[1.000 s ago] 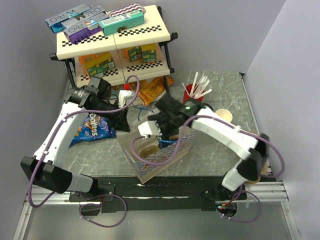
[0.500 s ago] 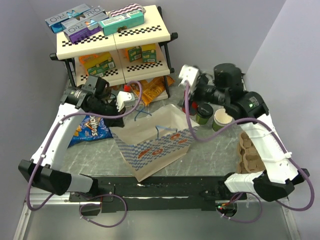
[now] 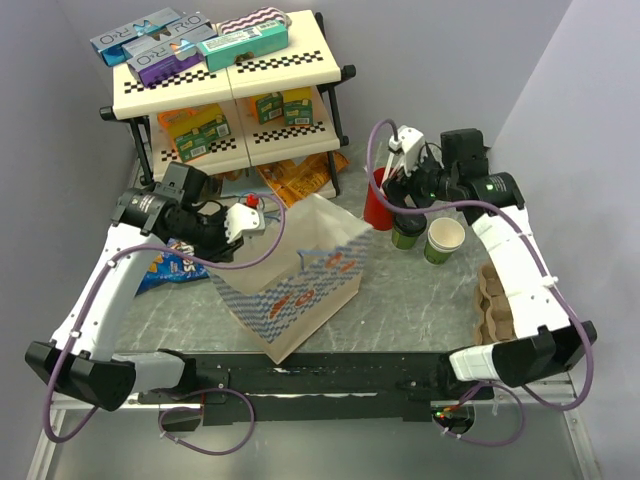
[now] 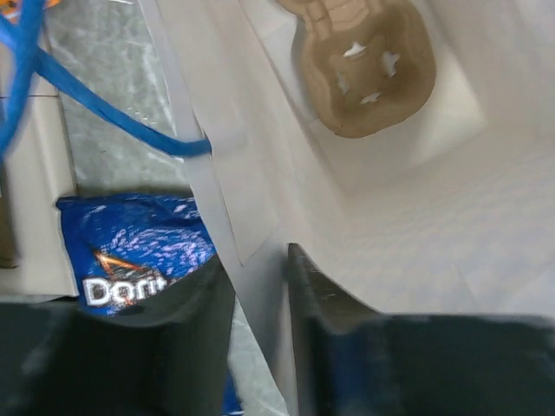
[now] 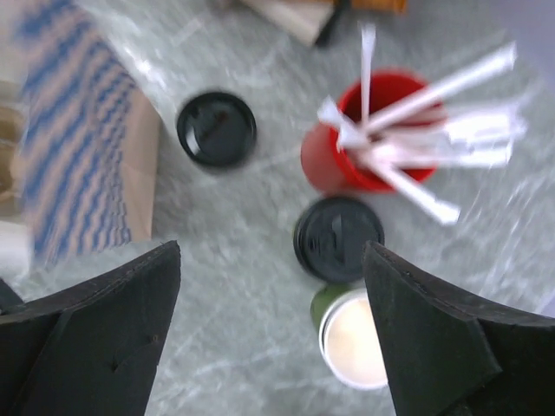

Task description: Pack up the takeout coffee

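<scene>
The coffee cup (image 3: 405, 236), green with its black lid on, stood upright on the table (image 3: 400, 300) to the right of the bag (image 3: 300, 295), outside it and a short way from the bag's right wall. An open green cup (image 3: 443, 240) stood on the cup's side away from the bag, very close to it. A red cup (image 3: 378, 207) of white sticks stood right of the bag's far corner. In the right wrist view a loose black lid (image 5: 217, 128) lay flat on the table just beside the bag.

The right gripper (image 5: 270, 251) hung above the table right of the bag, over the coffee cup. Its fingers were spread wide and had nothing between them.

The left gripper (image 4: 257, 260) was at the bag's left rim with one finger inside the bag and one outside. The fingers were only slightly parted with the paper wall between them. Whether they pressed on the paper could not be told.

A brown carrier (image 4: 364, 69) lay on the bag's floor. A Doritos packet (image 4: 130, 251) lay on the table left of the bag.
</scene>
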